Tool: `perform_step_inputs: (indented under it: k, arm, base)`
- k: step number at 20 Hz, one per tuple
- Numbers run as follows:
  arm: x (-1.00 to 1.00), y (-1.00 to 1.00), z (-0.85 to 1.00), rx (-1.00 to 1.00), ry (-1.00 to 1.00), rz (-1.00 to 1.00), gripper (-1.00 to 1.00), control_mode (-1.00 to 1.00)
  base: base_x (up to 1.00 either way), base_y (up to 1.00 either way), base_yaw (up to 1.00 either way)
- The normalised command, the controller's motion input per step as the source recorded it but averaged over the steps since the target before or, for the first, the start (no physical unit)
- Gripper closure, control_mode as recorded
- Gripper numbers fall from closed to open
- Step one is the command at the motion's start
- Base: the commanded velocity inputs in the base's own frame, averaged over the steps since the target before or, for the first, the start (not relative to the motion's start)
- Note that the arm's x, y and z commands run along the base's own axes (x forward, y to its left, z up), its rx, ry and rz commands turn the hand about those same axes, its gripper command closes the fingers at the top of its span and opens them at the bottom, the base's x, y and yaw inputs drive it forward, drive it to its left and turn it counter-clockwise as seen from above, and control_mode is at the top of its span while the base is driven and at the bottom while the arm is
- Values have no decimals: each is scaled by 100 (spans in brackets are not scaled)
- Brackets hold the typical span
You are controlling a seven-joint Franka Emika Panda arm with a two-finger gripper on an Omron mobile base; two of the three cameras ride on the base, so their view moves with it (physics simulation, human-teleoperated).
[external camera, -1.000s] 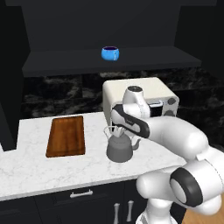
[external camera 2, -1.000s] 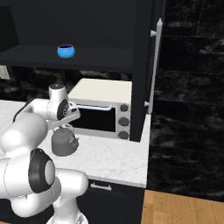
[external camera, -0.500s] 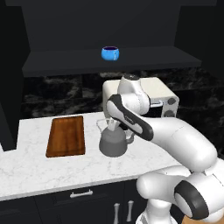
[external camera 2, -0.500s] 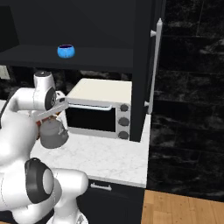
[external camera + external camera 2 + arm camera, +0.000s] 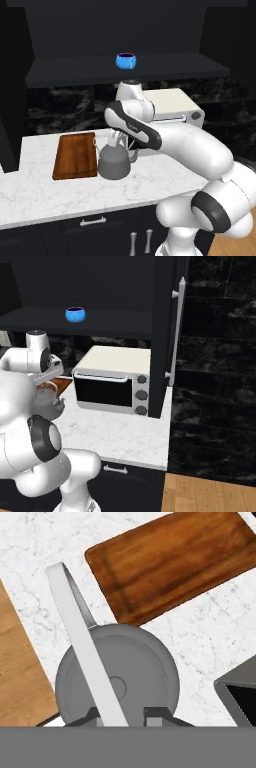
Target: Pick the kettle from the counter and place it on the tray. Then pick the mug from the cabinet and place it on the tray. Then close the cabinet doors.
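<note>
Kettle (image 5: pixel 114 163) now carried left, nearly at tray (image 5: pixel 75 155); tool (image 5: pixel 122 714) clamps wire handle; placement next.

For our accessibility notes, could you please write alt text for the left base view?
A white robot arm holds a dark grey kettle by its wire handle, its jaws closed on it, just right of a brown wooden tray on a white marble counter. Behind stands a white toaster oven; above, a blue mug sits on the black cabinet's shelf.

Both base views face the counter (image 5: pixel 30 190) from the front; hand view looks closely down on it.
</note>
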Motion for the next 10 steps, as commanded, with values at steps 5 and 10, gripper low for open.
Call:
perform_step_inputs:
  k: [5, 10]
  arm:
    - [29, 57, -13, 0, -1, -3, 100, -100]
    - [28, 61, -7, 0, -15, -6, 100, -100]
  base:
    - [0, 0, 0]
    - [0, 0, 0]
